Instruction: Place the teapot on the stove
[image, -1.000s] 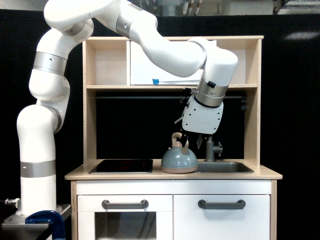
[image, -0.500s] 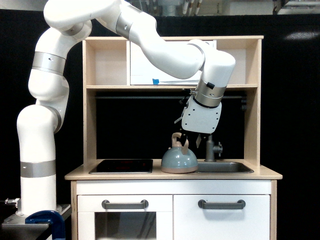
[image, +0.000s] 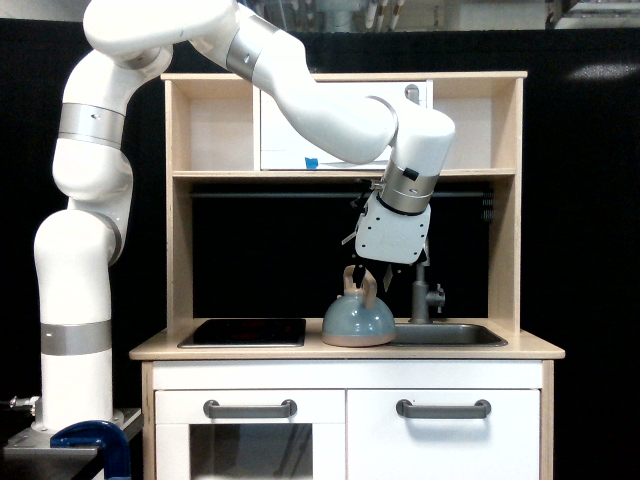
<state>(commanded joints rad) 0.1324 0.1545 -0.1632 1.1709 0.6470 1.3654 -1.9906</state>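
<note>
**While the jaws hang over the handle, the teapot sits beside the sink**

While the white arm reaches down from the upper shelf level, its jaws point at the top of the teapot. The dark fingertips stand at the tan arched handle, directly above the blue-grey body. Whether they pinch the handle or merely flank it cannot be told from this view, nor how far apart they stand.

The teapot rests upright on the wooden tabletop, straight below the jaws, its base flat on the surface. Just beyond it, towards the exterior view's right, lies the grey sink, with the teapot's edge at or over the sink's near rim. A grey tap rises behind the sink, close beside the jaws on that same side.

The stove lies flush in the tabletop, below the jaws and well off to the exterior view's left. A bare strip of wood separates it from the teapot. Nothing stands on its black surface.
</note>
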